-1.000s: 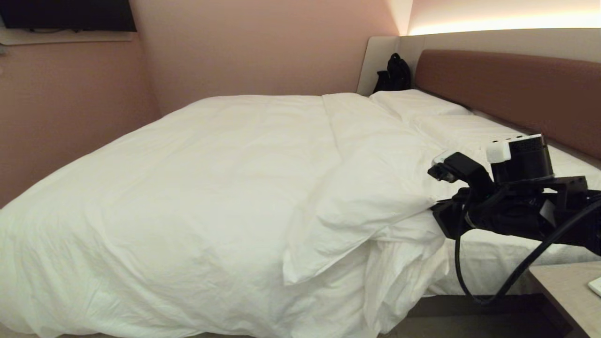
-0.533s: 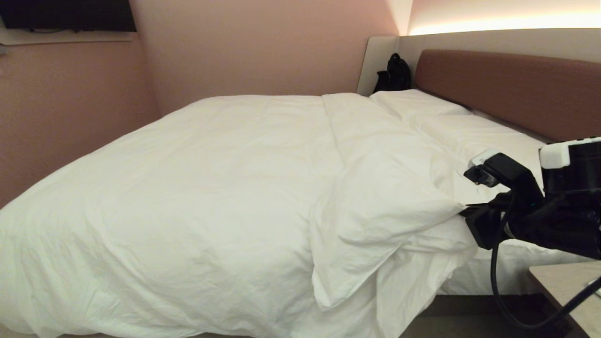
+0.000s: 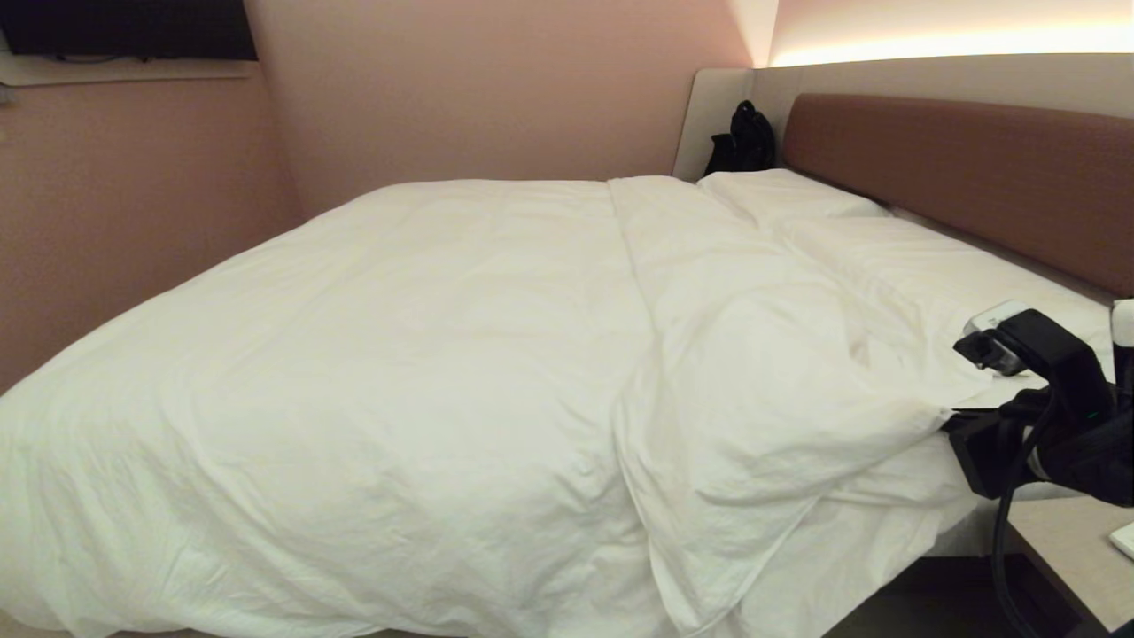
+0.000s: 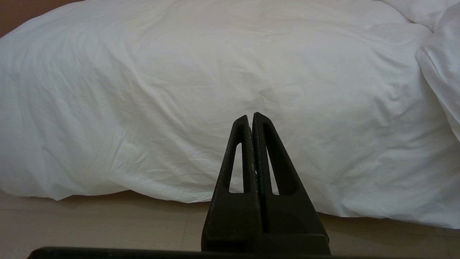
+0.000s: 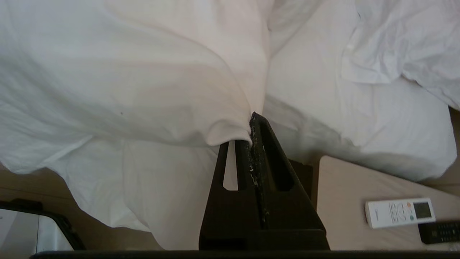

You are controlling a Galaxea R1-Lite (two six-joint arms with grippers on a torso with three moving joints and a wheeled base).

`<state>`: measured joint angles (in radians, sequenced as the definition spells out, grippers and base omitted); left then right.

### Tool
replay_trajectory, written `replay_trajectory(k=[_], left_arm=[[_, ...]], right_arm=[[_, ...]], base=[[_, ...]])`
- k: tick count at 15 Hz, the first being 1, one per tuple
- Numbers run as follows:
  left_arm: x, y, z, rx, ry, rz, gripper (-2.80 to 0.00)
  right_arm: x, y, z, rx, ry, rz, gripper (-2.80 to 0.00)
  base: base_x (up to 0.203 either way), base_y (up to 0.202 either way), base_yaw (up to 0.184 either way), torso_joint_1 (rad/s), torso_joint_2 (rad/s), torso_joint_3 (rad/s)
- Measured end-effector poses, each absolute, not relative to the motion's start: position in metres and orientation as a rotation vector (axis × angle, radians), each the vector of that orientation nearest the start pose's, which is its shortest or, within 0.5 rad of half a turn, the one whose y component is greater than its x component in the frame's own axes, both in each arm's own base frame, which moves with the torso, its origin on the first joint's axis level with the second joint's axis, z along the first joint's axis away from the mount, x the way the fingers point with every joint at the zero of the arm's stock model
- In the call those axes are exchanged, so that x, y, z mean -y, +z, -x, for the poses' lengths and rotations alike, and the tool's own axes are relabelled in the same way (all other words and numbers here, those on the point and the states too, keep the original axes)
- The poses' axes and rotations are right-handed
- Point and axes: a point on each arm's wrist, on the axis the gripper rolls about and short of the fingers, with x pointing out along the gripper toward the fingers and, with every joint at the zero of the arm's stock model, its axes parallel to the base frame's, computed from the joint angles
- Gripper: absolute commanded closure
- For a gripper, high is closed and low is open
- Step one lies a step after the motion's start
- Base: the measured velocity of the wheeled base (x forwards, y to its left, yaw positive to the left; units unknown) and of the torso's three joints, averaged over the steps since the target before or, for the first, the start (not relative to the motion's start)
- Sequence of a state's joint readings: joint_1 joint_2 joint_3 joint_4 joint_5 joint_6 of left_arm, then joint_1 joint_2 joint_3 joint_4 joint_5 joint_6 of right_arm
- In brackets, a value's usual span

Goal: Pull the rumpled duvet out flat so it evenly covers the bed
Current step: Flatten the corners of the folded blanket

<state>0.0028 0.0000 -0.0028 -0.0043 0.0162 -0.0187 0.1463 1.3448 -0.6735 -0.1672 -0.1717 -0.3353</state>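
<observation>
Nearest, the right gripper (image 5: 251, 120) is clamped on a pinched corner of the duvet (image 3: 443, 354), at the bed's (image 3: 966, 532) near edge beside the bedside table (image 5: 345, 187) with its white remote control (image 5: 400, 213). The left gripper (image 4: 252, 118), pressed together and empty, hangs low beside the bed. The duvet looks soft, puffy and light, likely to bunch; hems and corners offer the surest hold. It covers most of the mattress, one fold overhanging. Beyond lie pillows (image 3: 780, 195), the headboard (image 3: 957, 168), a black bag (image 3: 744, 140) and pink walls (image 3: 487, 89).
</observation>
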Motion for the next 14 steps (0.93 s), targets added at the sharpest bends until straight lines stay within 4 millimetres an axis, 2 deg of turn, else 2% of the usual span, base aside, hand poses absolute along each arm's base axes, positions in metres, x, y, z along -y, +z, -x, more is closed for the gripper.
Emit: replay_trajectory(k=[7, 14], left_arm=[[0.000, 0.077, 0.023, 0.007, 0.019, 0.019, 0.00], [0.000, 0.077, 0.023, 0.007, 0.019, 0.019, 0.00]], right_arm=[[-0.009, 0.184, -0.186, -0.534, -0.015, 0.387, 0.00], [0.004, 0.174, -0.178, -0.576, -0.070, 0.372, 0.00]], base=[[0.000, 0.000, 0.000, 0.000, 0.00, 0.000], [0.000, 0.000, 0.000, 0.000, 0.00, 0.000]])
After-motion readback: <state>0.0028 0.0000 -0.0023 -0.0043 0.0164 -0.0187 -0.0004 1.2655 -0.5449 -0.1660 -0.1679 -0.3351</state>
